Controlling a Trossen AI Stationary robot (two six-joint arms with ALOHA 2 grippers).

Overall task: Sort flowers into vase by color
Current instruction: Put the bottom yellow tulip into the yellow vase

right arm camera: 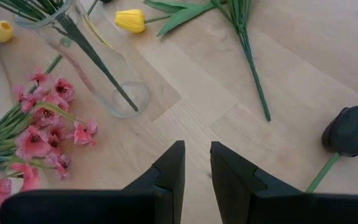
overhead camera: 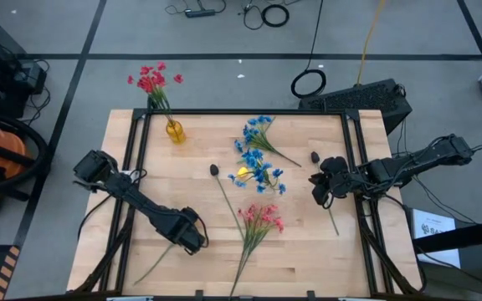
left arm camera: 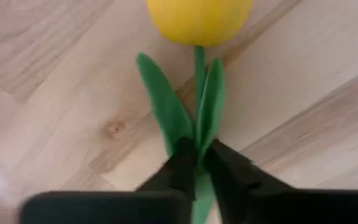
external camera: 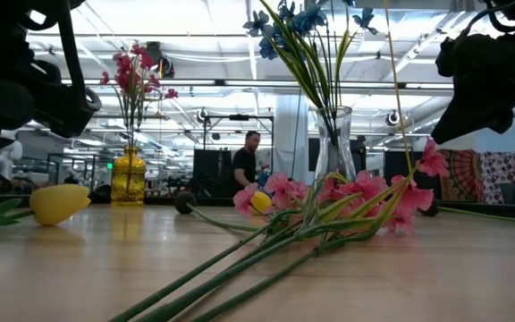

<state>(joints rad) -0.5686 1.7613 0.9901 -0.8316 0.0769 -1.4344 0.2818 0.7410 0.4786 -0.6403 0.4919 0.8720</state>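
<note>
Red sprigs (overhead camera: pixel 152 80) are already stood in the amber vase (overhead camera: pixel 175 131) at the bench's (overhead camera: pixel 308 242) ten o'clock; some blue sprigs (external camera: pixel 284 22) are housed in the clear vase (right arm camera: pixel 98 68) near centre. Left loose are further blue sprigs (overhead camera: pixel 258 134) at twelve o'clock, pink sprigs (overhead camera: pixel 260 219) at six, two dark buds (overhead camera: pixel 214 170) and a yellow bud (right arm camera: pixel 130 20). A yellow tulip (left arm camera: pixel 199 18) has its stem between the closing fingers of the left hand (left arm camera: pixel 197 163) at seven o'clock, apparently resting on the wood. The right hand (right arm camera: pixel 196 163), fingers slightly parted and empty, is held at three o'clock.
</note>
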